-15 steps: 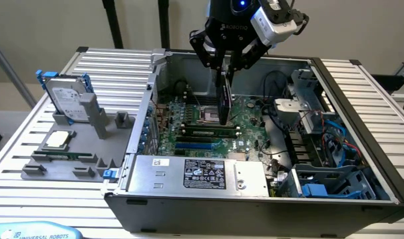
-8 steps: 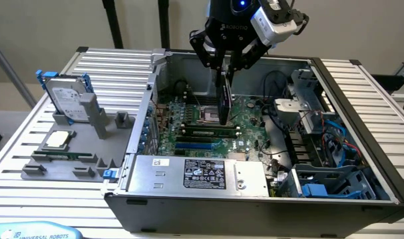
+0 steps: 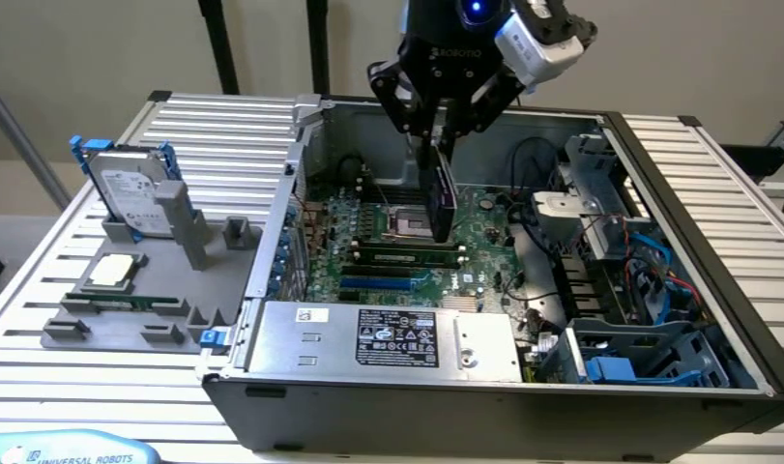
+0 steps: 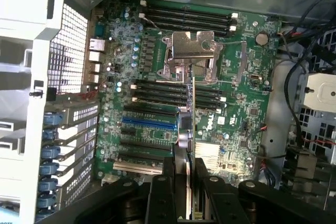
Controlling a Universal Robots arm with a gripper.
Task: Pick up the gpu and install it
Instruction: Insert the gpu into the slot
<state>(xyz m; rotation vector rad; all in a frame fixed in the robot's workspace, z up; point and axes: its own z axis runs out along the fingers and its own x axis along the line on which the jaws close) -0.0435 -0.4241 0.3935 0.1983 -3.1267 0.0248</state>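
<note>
Here we are over the open computer case (image 3: pixel 495 411). The gripper (image 3: pixel 440 130) is clamped on the gpu (image 3: pixel 441 198), which hangs edge-down from it as a dark, narrow slab above the middle of the motherboard (image 3: pixel 365 232). It is clear of the board and not seated in anything yet.

If this is the carry to the slot, I'd say squareness is what matters. The card's bottom edge has to run along a slot, with its bracket end towards the rear openings (image 4: pixel 73 129), and it must go down straight, not tilted. Cables lie just beside the board on the exterior view's right, so that side needs watching.

The two views tell different stories. From the exterior you get the height: how far the card hangs above the board, and the grey holder (image 3: pixel 108 329) on the worktop (image 3: pixel 211 126) off to the exterior view's left, with the hard drive (image 3: pixel 128 193) and memory stick (image 3: pixel 124 301) parked on it.

The wrist view gives the aim instead. The gpu (image 4: pixel 192 124) shows as a thin line between the black fingers (image 4: pixel 160 198) of the gripper (image 4: pixel 185 198). That line crosses the long slots, near the end of the blue slot (image 4: pixel 149 123) and with its far end over the processor socket (image 4: pixel 191 51). It seems to cross them rather than lie along them, though I can't be sure.
</note>
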